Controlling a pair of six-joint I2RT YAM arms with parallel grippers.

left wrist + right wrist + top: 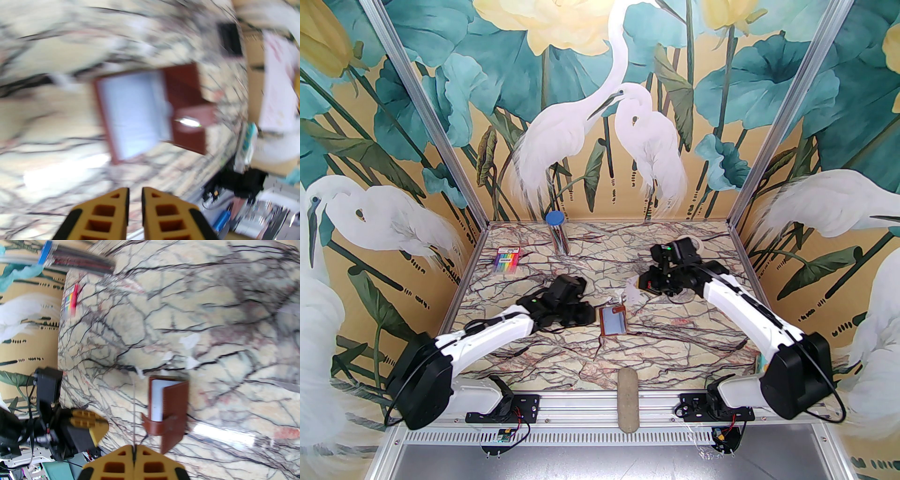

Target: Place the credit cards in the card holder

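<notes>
While right gripper (134, 452) pinches credit card (633, 294) — card holder (167, 411) open just ahead.

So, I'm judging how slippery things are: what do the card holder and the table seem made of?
Card holder: reddish-brown leather or imitation, matte, stitched edge; its inner sleeve looks like pale clear plastic. Table: glossy marble-patterned top, showing glare; real stone or print, I cannot tell.
</notes>
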